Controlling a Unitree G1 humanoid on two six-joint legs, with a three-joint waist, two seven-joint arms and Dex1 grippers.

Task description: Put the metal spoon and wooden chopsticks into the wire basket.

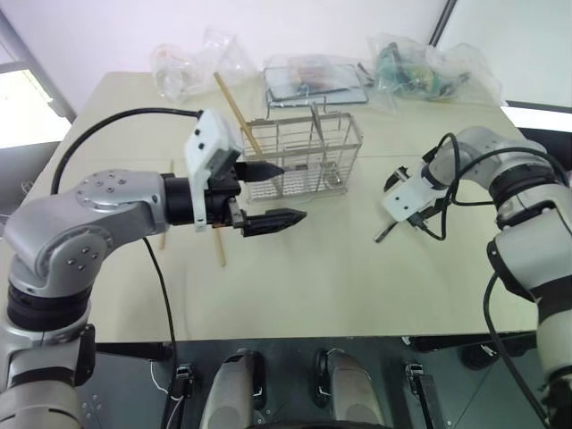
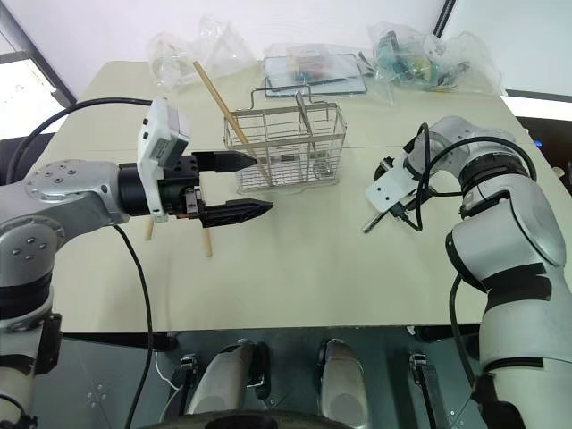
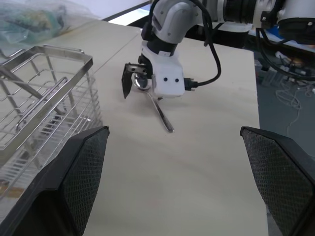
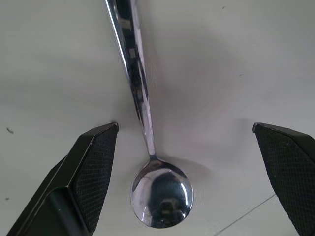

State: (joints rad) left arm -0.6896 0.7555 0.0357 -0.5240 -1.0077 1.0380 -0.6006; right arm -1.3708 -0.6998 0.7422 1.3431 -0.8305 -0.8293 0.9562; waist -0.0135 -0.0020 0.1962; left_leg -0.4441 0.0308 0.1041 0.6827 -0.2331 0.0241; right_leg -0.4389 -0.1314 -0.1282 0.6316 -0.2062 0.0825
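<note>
Counting: two metal spoons (image 4: 160, 196), one wire basket (image 1: 304, 156), three wooden chopsticks visible, one (image 1: 234, 109) leaning in the basket, two beside the left gripper (image 1: 273, 195). One spoon lay flat between the wide-open fingers of the right gripper (image 4: 184, 172), unheld. Left gripper gaped empty, just beside the basket.

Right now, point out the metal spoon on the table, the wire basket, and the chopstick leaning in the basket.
metal spoon (image 4: 162, 199): right wrist view, on its bowl.
wire basket (image 1: 344, 145): left eye view, on its right end wall.
chopstick (image 2: 214, 91): right eye view, on the shaft above the basket's rim.
</note>
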